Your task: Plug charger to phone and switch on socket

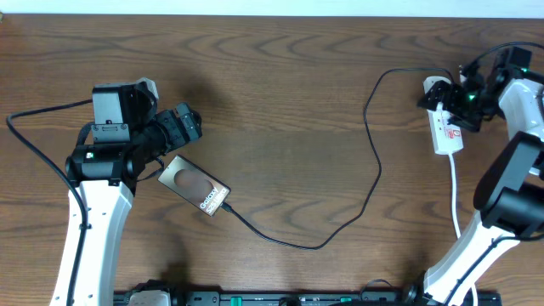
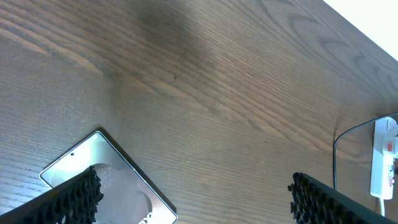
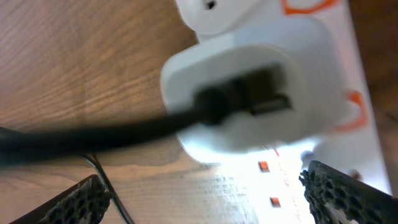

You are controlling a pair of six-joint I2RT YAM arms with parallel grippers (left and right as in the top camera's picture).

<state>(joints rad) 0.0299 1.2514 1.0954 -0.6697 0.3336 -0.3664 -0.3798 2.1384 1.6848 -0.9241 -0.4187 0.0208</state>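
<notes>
The phone [image 1: 195,187] lies flat on the wooden table [image 1: 280,119] in the lower left of the overhead frame, turned on a diagonal. The charger [image 1: 379,170] meets its lower-right short edge, though whether the tip is fully seated cannot be told. From there the thin black cable dips toward the bottom centre, climbs in a loop through the right half, and ends at the top of the socket [image 1: 446,127] near the upper right edge. The left gripper [image 2: 193,202] stands with its jaws spread wide and nothing between them. In its wrist view the phone sits at the lower left, partly behind the left-hand finger pad, so most of the gap is over bare wood. The right gripper [image 3: 208,199] is also spread wide and empty. It hovers close over the socket, where a white adapter [image 3: 311,68] with the black cable plugged into it fills the frame above the two pads.
</notes>
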